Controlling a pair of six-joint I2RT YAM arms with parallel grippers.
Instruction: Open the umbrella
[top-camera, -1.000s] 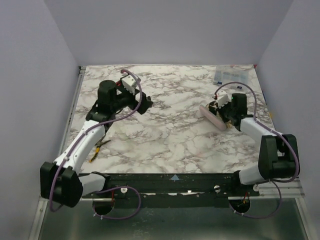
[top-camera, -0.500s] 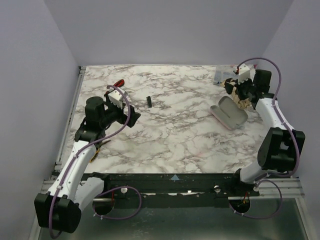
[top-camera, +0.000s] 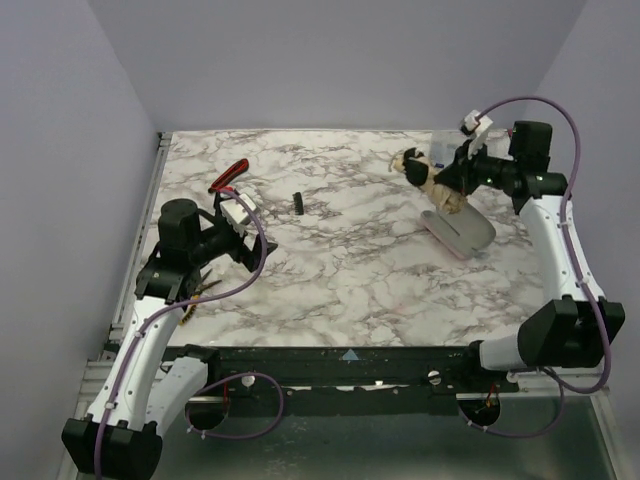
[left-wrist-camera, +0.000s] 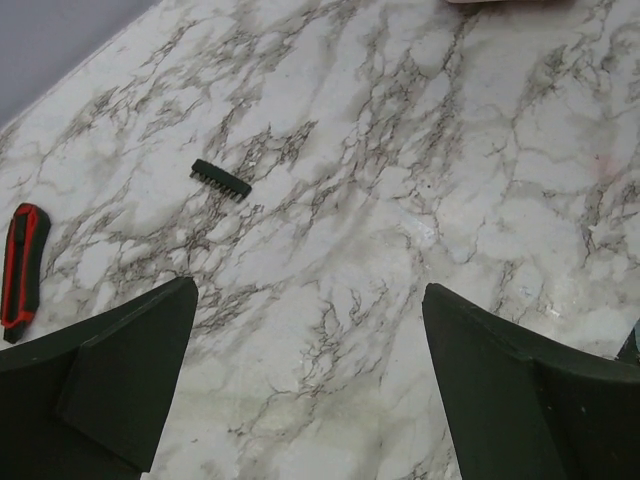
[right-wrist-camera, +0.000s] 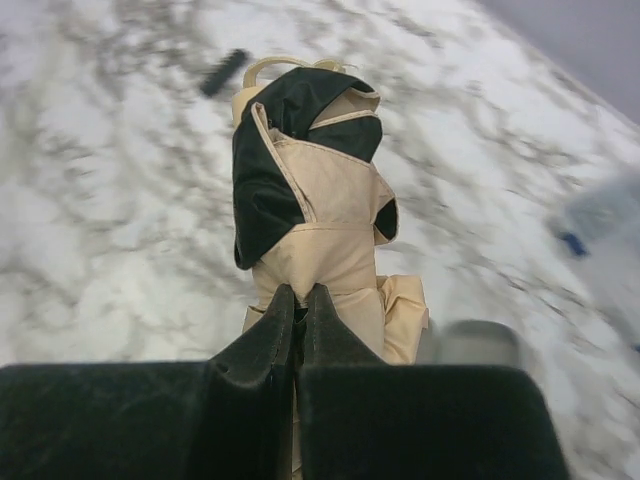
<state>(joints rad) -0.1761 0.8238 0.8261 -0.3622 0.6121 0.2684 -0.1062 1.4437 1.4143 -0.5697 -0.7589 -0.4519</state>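
A: First entry, far left?
B: Left gripper (left-wrist-camera: 310, 290): released. Its two dark fingers (left-wrist-camera: 120, 380) are spread wide with nothing between them, hanging over the left part of the marble table (top-camera: 340, 280).

A: Next along?
B: Red-and-black tool (top-camera: 228, 176), lying flat near the far left of the table, beyond the left gripper. Then a short black strip (top-camera: 297, 203), flat on the marble, to the right of the tool and apart from it.

A: And the umbrella?
B: Umbrella (right-wrist-camera: 312, 200): over the far right part of the table. It is folded in a bundle, tan fabric outside, black lining showing toward the free end. As far as the overhead view shows, it is held up clear of the marble.

A: Long axis and heading?
B: The axis runs straight out from the right gripper's fingertips. From overhead, the gripped end is on the right, and the free end points left and slightly toward the far edge. A cream loop (right-wrist-camera: 290, 60) sits at that free end.

A: Anything by it?
B: Grey-pink sleeve (top-camera: 458, 230), flat on the table on the near side of the umbrella, slanting from far left to near right. Whether the two touch, I cannot tell.

A: Last entry?
B: Right gripper (right-wrist-camera: 300, 295): clenched on the umbrella's fabric, its fingers pinched together with cloth between them, reaching leftward from the right edge. A blurred packet with a blue mark (right-wrist-camera: 600, 215) lies on the table beside it
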